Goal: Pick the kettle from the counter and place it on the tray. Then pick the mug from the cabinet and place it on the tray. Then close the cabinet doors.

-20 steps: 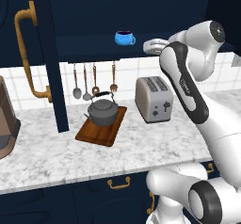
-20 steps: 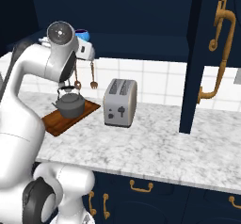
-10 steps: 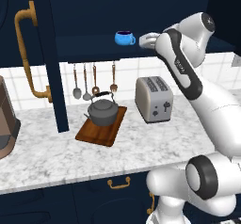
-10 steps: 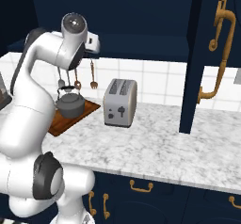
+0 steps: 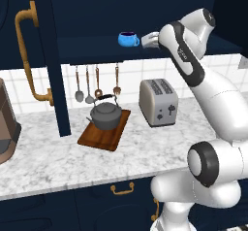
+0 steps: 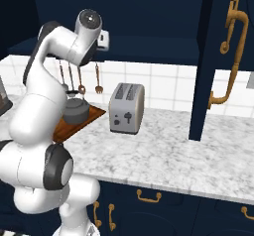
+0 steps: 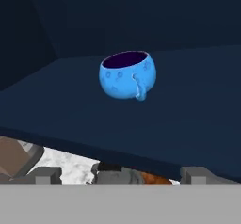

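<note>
Standing upright on the cabinet shelf (image 7: 197,105), the mug (image 7: 127,75) lies ahead of the spread, empty fingers (image 7: 47,175).

The squat dark grey metal kettle (image 5: 106,116) with its thin arched black handle sits upright on the flat reddish-brown wooden tray (image 5: 103,134), which lies on the white-grey marbled stone counter (image 5: 58,155). Up above, the small bright blue round mug (image 5: 128,39) stands upright on the navy shelf of the dark navy wall cabinet (image 5: 97,48), handle facing the hand camera. A tall navy panelled cabinet door (image 6: 222,56) with its curved brass handle stands wide open.
</note>
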